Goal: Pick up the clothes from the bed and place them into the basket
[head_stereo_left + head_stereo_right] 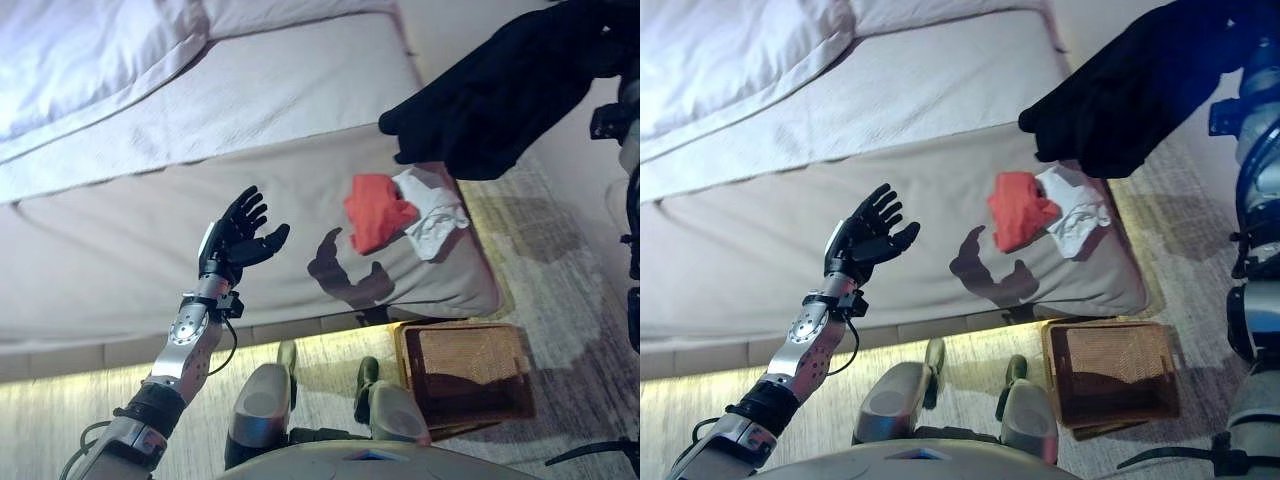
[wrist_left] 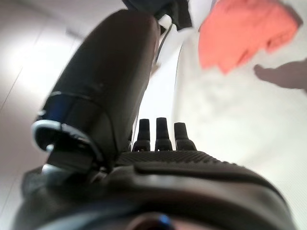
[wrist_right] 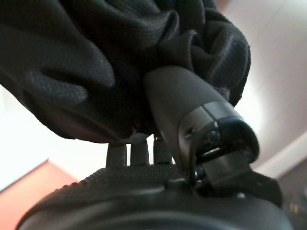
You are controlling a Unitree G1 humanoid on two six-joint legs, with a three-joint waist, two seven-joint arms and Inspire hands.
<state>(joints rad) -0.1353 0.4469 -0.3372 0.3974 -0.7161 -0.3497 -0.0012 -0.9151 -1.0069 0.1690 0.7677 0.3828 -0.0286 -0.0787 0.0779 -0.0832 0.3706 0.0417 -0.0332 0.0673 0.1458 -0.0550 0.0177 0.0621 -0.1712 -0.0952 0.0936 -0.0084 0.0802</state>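
Observation:
A black garment [image 1: 500, 90] hangs in the air above the bed's right corner, held by my right hand [image 3: 192, 124], whose thumb and fingers are curled into the cloth [image 3: 96, 57]. A red garment [image 1: 375, 210] and a white garment [image 1: 432, 208] lie together on the bed [image 1: 150, 250] near that corner. The red garment shows in the left wrist view [image 2: 244, 33] too. The brown woven basket [image 1: 465, 375] stands on the floor below the corner. My left hand [image 1: 238, 235] is raised over the bed's middle, fingers spread, holding nothing.
A white duvet [image 1: 90, 60] covers the bed's far left part. A lit strip runs along the bed's base [image 1: 120, 365]. Patterned carpet [image 1: 560, 270] lies to the right of the bed and basket.

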